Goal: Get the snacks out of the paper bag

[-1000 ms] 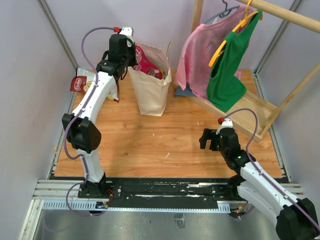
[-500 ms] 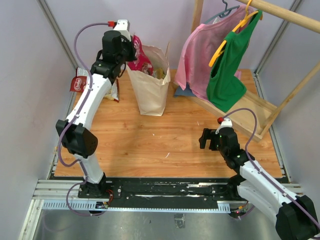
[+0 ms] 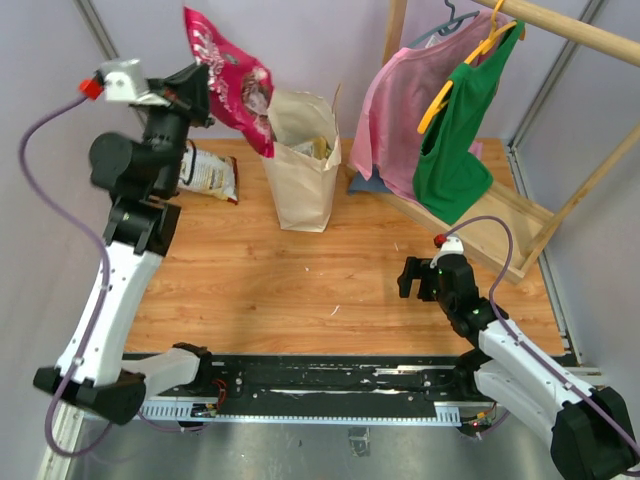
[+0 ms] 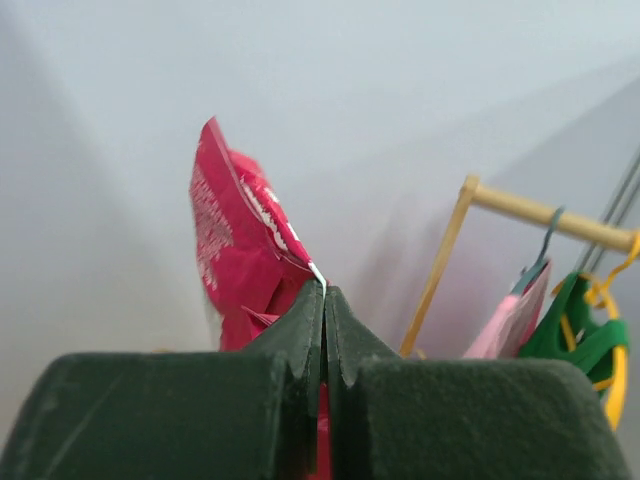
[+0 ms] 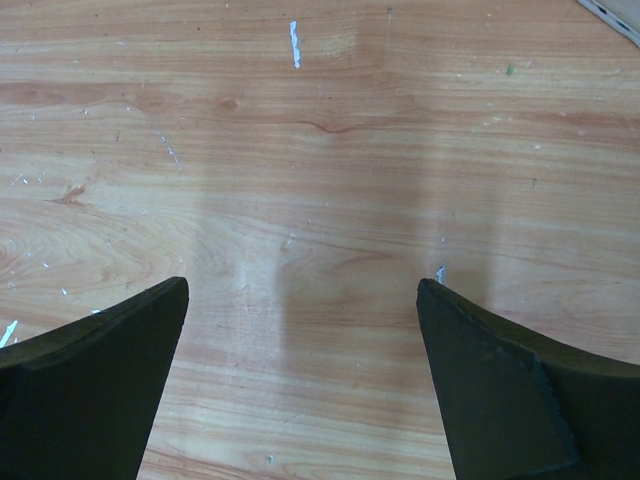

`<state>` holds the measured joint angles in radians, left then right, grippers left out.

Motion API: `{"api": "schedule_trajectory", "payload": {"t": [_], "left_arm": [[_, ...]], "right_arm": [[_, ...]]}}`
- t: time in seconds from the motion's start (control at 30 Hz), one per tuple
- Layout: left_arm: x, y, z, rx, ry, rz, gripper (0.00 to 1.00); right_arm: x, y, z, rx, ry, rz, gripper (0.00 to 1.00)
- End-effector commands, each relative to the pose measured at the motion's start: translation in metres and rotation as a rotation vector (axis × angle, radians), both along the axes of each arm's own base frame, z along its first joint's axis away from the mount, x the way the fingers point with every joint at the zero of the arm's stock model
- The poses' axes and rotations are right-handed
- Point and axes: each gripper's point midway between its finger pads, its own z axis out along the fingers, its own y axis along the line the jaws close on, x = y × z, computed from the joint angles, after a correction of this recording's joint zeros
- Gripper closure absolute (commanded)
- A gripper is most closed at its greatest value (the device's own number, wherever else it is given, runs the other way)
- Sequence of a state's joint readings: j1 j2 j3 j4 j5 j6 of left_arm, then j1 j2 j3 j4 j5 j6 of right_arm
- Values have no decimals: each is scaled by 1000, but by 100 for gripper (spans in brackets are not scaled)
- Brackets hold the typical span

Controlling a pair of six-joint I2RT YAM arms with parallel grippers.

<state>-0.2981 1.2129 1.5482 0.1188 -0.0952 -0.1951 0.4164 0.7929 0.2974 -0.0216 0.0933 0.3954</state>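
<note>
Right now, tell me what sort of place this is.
Most likely a robotics test cell, not a home: a left arm and a right arm bolted to a metal rail at the edge of a wooden table, plain panel walls around it, and staged props, a paper bag and a rack of shirts.

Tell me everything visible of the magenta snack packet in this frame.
The magenta snack packet is glossy, crinkled film with white print. It hangs tilted in the air above the table, its lower corner by the open top of the paper bag; whether they touch is unclear. The left gripper is shut on one edge; nothing else holds it.
</note>
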Motion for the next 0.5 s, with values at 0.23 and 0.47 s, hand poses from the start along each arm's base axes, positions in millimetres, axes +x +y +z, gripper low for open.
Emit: {"api": "schedule_trajectory", "payload": {"t": [0.23, 0.47], "left_arm": [[-155, 56, 93, -192, -509, 32, 100], [-154, 80, 65, -254, -427, 138, 100]], "right_arm": [[-1, 7, -1, 10, -3, 31, 1], [-2, 8, 0, 15, -7, 36, 2]]}}
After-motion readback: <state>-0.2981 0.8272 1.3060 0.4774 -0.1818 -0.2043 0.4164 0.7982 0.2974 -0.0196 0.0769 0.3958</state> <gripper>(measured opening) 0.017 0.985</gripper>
